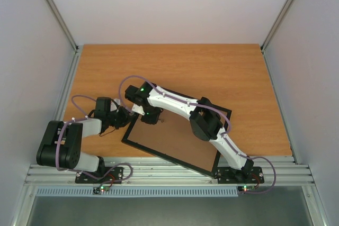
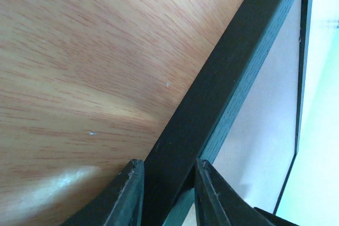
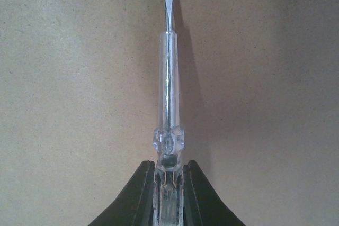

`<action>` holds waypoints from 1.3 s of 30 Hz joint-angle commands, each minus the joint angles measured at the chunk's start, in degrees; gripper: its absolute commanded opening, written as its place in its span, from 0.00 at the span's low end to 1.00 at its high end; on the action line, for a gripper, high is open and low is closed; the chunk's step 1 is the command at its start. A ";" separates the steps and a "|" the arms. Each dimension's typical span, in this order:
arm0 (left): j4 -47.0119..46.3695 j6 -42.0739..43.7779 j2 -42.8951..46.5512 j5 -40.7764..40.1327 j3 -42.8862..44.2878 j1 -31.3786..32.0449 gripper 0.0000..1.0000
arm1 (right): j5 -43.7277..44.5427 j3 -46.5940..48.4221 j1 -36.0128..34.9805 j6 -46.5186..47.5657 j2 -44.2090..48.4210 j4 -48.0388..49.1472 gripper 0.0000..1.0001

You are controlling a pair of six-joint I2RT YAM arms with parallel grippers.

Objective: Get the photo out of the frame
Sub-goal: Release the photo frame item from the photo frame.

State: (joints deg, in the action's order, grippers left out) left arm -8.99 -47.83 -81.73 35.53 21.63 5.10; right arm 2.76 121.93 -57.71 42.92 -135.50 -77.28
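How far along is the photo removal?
Nothing done yet: the frame lies face down, brown backing board in place. In hand: left gripper clamps its edge, right gripper holds a screwdriver over the board. Left: open the back, remove the hidden photo.

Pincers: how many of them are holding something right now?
2. The left pincer clamps the edge of the black frame; the right pincer holds a clear screwdriver over the brown backing board.
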 commanded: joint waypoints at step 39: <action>2.43 -1.66 -0.77 -0.28 -3.32 0.45 0.28 | -0.37 -0.69 -2.76 2.12 -0.51 4.10 0.01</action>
State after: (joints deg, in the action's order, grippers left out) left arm -10.83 -49.12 -81.73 35.59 20.71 5.10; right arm 5.56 122.28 -59.11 43.53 -136.20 -77.14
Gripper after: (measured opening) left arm 0.281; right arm 0.113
